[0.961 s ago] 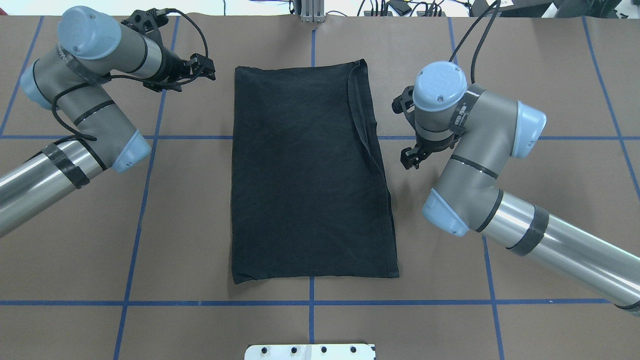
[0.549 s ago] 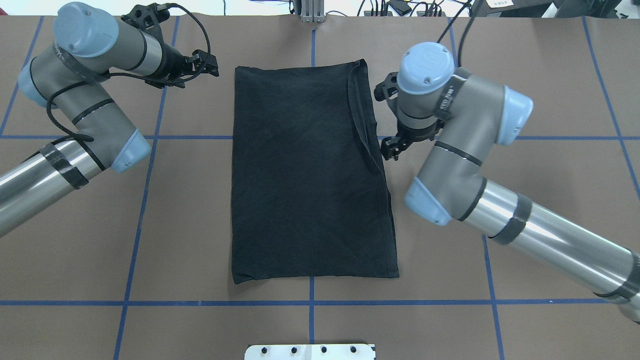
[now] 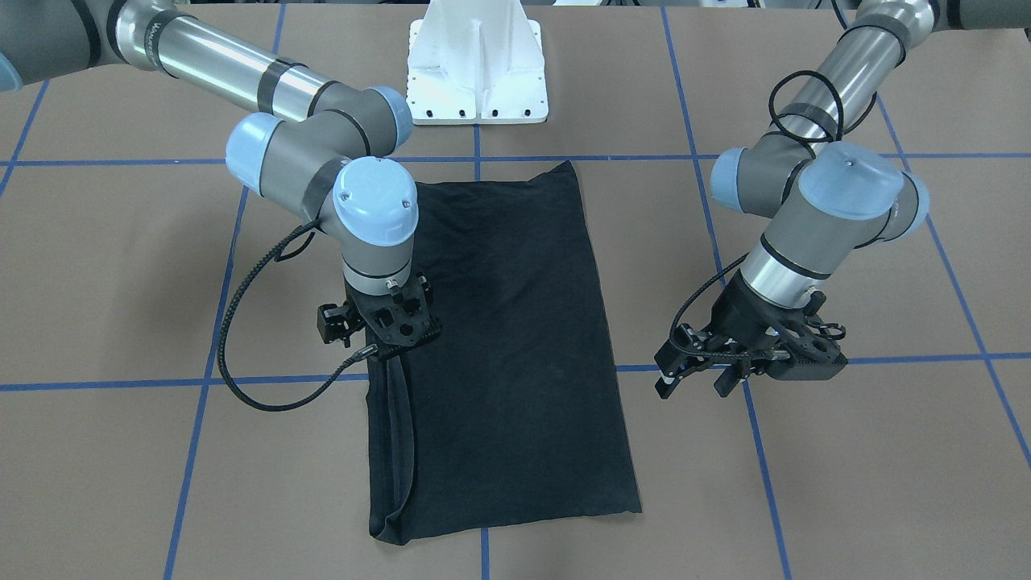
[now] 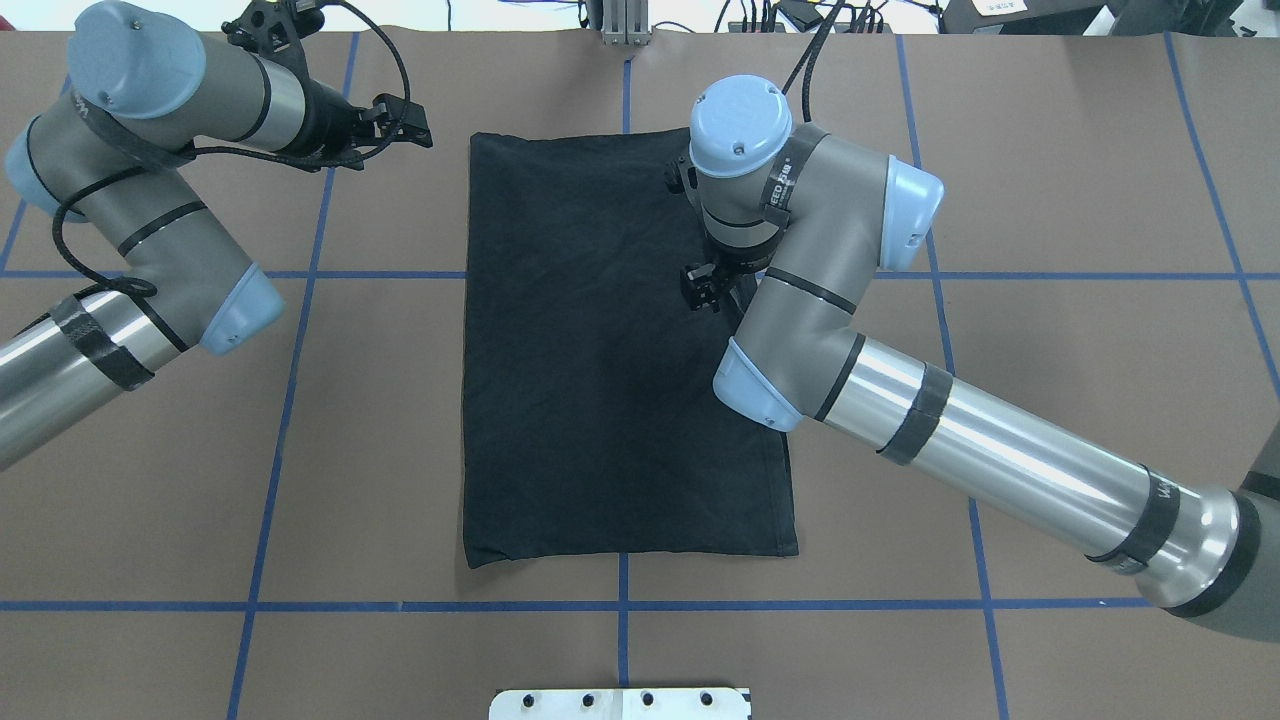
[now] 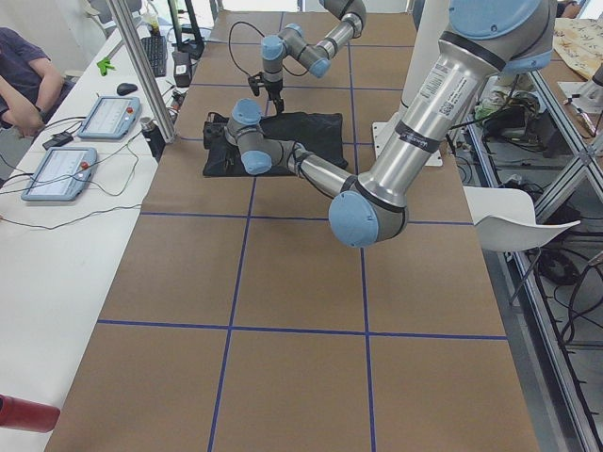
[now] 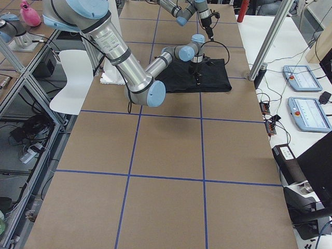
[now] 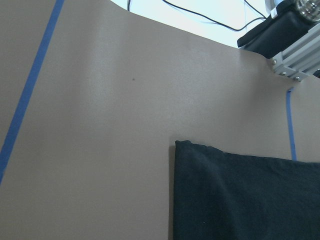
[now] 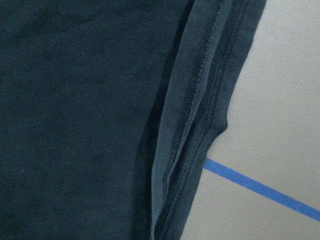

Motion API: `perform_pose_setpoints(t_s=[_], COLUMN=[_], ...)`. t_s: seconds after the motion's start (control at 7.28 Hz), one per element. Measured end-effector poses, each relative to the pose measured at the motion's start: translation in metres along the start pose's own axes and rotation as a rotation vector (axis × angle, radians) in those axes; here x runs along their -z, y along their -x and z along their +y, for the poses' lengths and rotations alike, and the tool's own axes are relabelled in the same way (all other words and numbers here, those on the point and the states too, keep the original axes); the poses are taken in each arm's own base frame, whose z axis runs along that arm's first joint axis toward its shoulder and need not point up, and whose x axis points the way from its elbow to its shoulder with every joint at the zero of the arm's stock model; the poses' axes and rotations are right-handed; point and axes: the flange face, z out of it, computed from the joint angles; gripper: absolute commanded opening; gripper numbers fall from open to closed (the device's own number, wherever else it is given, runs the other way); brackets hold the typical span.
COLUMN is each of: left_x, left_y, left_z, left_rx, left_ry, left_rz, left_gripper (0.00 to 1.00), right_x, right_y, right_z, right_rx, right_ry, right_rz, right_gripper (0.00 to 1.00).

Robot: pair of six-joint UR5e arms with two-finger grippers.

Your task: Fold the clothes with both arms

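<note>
At the table's [image 4: 350,450] centre lies the black T-shirt [image 4: 600,350], folded to a long plain rectangle that runs from the near side to the far side. It is flat on the brown surface and crosses two blue tape lines [image 4: 350,274]. Right gripper [image 4: 703,290] hangs over the far half of the shirt's right margin, directly above the stacked, stitched edges [image 8: 200,130] shown by its wrist view. Its fingers point down, the pincer wide and clear of the cloth. Left gripper [image 4: 405,118] hovers over bare table just beside the far left corner [image 7: 200,160], apart from the cloth, its pincer spread and holding nothing. Likely hazards: (a) a pinch on the right margin may catch only the uppermost of the stacked edges, so that a lift peels the layers apart and undoes the rectangle; (b) the grippers stand at unequal places along the shirt, one by the far corner and one nearer the middle, so a joint lift would probably skew the fold; (c) a low sideways approach by the left gripper could shove the corner and ruck it; (d) the right arm's elbow [image 4: 762,395] overhangs the right margin and might drag the fabric if lowered.
</note>
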Motion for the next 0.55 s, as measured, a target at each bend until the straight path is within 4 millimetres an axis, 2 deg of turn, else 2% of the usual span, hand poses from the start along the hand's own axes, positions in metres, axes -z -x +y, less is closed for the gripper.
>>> perform_pose_setpoints(t_s=[0.27,0.55], left_x=[0.005,0.014], left_y=[-0.005,-0.015], left_z=[0.0,0.001], left_rx=[-0.007,-0.017], left_ry=[-0.008,-0.014], left_rz=[0.012,0.033], left_gripper=[1.0,1.0], right_x=[-0.028,-0.039], right_y=[-0.006,-0.017], right_z=[-0.01,-0.015], right_rx=[-0.001,-0.009], right_ry=[-0.01,-0.007], right_rz=[-0.005,0.003], right_gripper=[1.0,1.0])
